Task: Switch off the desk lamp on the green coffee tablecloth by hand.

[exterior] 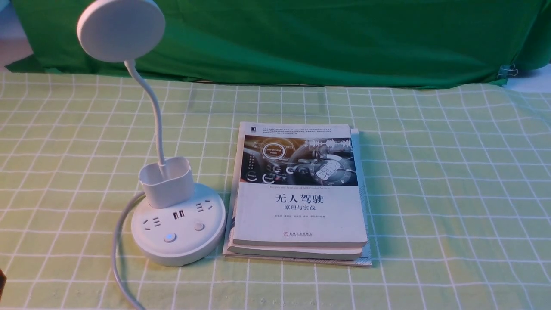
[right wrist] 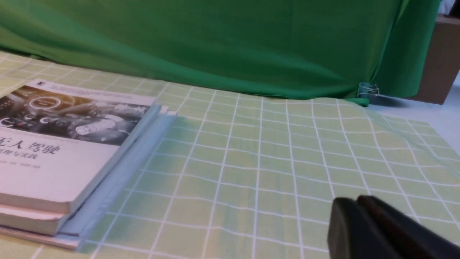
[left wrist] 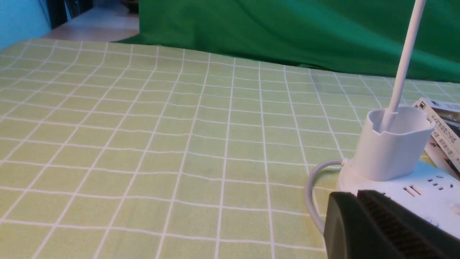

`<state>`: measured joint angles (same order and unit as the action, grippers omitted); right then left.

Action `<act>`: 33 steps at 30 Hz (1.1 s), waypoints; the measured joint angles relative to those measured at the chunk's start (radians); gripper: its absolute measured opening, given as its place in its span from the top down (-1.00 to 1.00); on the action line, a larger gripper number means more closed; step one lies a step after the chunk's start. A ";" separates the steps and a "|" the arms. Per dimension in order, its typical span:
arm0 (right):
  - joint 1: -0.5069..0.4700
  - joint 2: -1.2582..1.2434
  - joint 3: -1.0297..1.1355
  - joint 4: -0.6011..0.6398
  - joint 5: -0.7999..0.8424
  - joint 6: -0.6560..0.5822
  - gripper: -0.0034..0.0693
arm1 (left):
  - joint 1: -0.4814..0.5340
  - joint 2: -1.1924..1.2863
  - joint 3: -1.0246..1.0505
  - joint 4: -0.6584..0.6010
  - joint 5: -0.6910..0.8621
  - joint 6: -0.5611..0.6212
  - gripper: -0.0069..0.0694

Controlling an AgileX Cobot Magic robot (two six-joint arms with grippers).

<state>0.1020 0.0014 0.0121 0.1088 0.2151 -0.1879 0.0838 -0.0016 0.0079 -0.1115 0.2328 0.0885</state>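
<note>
The white desk lamp stands at the left on the green coffee tablecloth (exterior: 430,193). Its disc head (exterior: 120,29) is high up, above a thin neck, a cup holder (exterior: 167,181) and a round base (exterior: 178,247). The base carries two buttons; the left button (exterior: 170,237) shows a faint blue glow and the right button (exterior: 199,226) is plain. In the left wrist view my left gripper (left wrist: 354,196) is shut and empty, its tips in front of the lamp base (left wrist: 424,190), on the cable side. My right gripper (right wrist: 354,201) is shut and empty above bare cloth. Neither arm shows clearly in the front view.
A stack of books (exterior: 301,193) lies just right of the lamp base and also shows in the right wrist view (right wrist: 64,151). The lamp's white cable (exterior: 118,241) curves off the base toward the front edge. A dark green backdrop (exterior: 323,38) hangs behind.
</note>
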 joint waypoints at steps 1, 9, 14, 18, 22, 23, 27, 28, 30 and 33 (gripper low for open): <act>0.000 0.000 0.000 0.000 0.000 0.000 0.82 | 0.000 0.000 0.000 0.000 0.000 0.001 0.81; 0.000 0.000 0.000 0.000 0.000 0.000 0.82 | 0.000 0.000 0.000 0.001 0.000 -0.001 0.81; 0.000 0.000 0.000 0.000 0.000 0.000 0.82 | 0.000 0.000 0.000 0.018 0.000 -0.001 0.81; 0.000 0.000 0.000 0.000 0.000 0.000 0.82 | 0.000 0.000 0.000 0.019 0.000 -0.001 0.81; 0.000 0.000 0.000 0.000 0.000 0.000 0.82 | 0.000 0.000 0.000 0.019 0.000 -0.001 0.81; 0.000 0.000 0.000 0.000 0.000 0.000 0.82 | 0.000 0.000 0.000 0.019 0.000 -0.001 0.81; 0.000 0.000 0.000 0.000 0.000 0.000 0.82 | 0.000 0.000 0.000 0.019 0.000 -0.001 0.80; 0.000 0.000 0.000 0.000 0.000 0.000 0.82 | 0.000 0.000 0.000 0.020 0.000 -0.002 0.80; 0.000 0.000 0.000 0.000 0.000 0.000 0.82 | 0.000 0.000 0.000 0.020 0.000 -0.003 0.78; 0.000 0.000 0.000 0.000 0.000 0.000 0.82 | 0.000 0.000 0.000 0.020 0.000 -0.003 0.77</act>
<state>0.1020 0.0014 0.0121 0.1088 0.2151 -0.1879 0.0838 -0.0016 0.0079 -0.0915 0.2332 0.0851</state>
